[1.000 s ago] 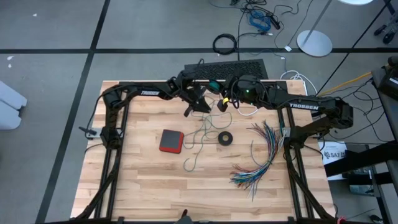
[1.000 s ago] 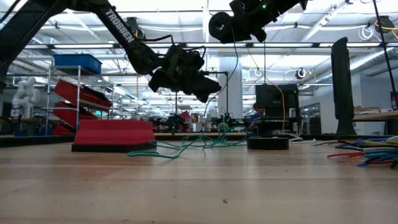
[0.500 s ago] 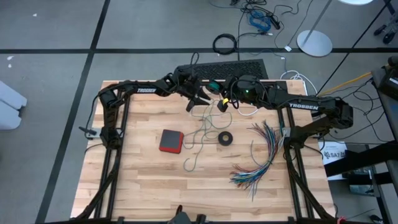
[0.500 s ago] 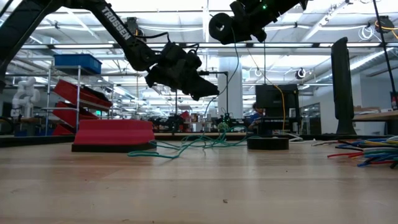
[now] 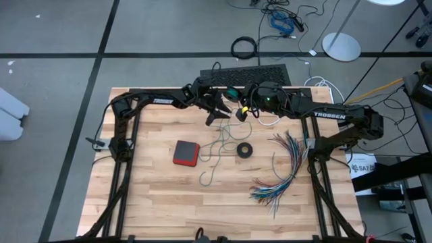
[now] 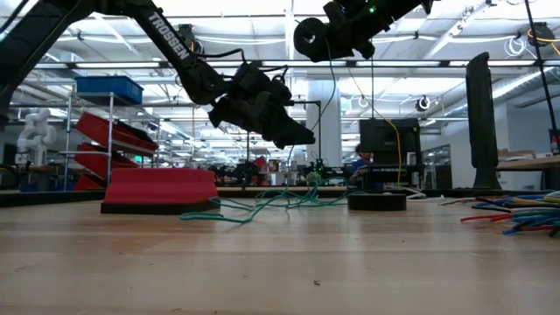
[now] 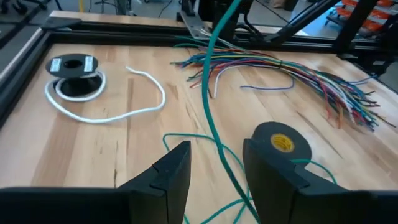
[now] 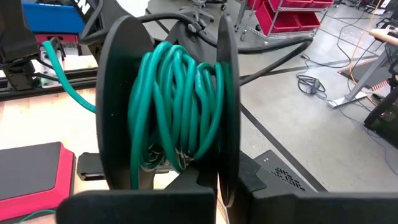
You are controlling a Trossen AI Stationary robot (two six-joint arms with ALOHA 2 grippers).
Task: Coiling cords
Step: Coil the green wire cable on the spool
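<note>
Holding a black plastic spool (image 8: 168,99) wound with thin teal-green cord (image 8: 177,106) in my right hand (image 5: 244,111), I keep it raised above the far middle of the pale wooden tabletop (image 5: 155,196); that hand is clamped shut on the spool's base. From the spool the green cord drops toward the tabletop and spreads into loose loops (image 5: 217,150) near a small black ring of tape (image 5: 244,150) and a flat red square block (image 5: 185,152).

My left hand (image 5: 217,111) hangs in the air just beside the spool, on its left, its fingers (image 7: 171,177) parted to a moderate gap and closed on nothing. In my left wrist view the hanging green strand (image 7: 211,93) runs roughly upright and passes straight through that gap, so the cord's long axis crosses my opening. My left hand is plainly the nearer one to the free strand; I judge the next pinch belongs to it, taking the strand where it hangs below the spool so I can feed another turn.

The thin white cord (image 7: 134,106), joined to its small round black-and-white reel (image 7: 73,67), lies flat on the tabletop beyond the spool, untouched. A fanned bundle of multicoloured wires (image 5: 283,169) lies farther right, well apart.
</note>
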